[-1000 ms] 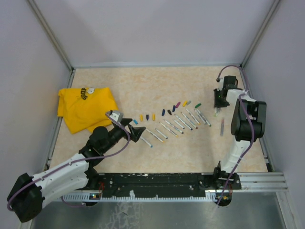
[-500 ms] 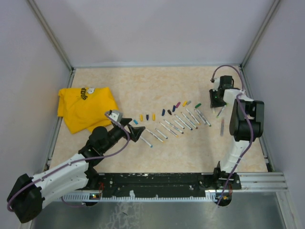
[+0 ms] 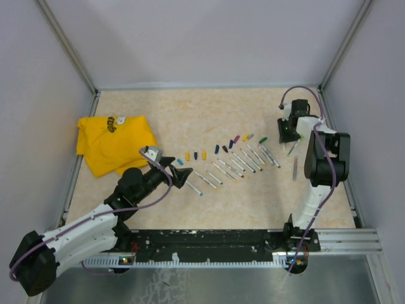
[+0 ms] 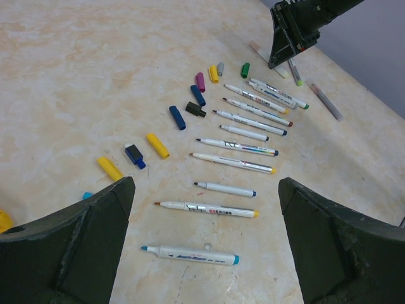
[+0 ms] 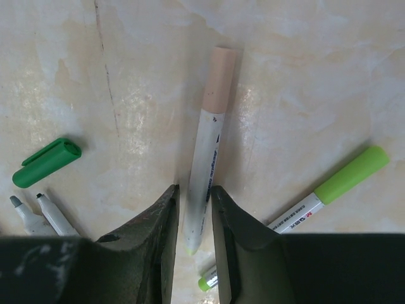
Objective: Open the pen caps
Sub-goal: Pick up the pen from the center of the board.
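Observation:
Several small loose pen caps [image 4: 177, 117], yellow, blue, black, magenta, grey and green, lie in a slanted row, also seen from the top [image 3: 217, 149]. Beside them lie uncapped whitish pens [image 4: 234, 145]. My left gripper [image 4: 205, 185] is open wide and empty above the near end of the pen row, over a teal-tipped pen [image 4: 190, 254]; from the top it [image 3: 183, 177] is left of the row. My right gripper [image 5: 193, 190] is low on the table, jaws closed in on the white barrel of a pen with a peach cap [image 5: 220, 76]. The top view shows it [image 3: 288, 132] at the far right.
A loose green cap [image 5: 47, 162] and a lime-capped pen [image 5: 329, 190] lie either side of my right gripper. Another capped pen [image 3: 295, 168] lies nearer the right edge. A yellow cloth [image 3: 114, 142] lies at the left. Walls enclose the table.
My right gripper has shifted a little farther back and left over the capped pens. The left arm has not moved.

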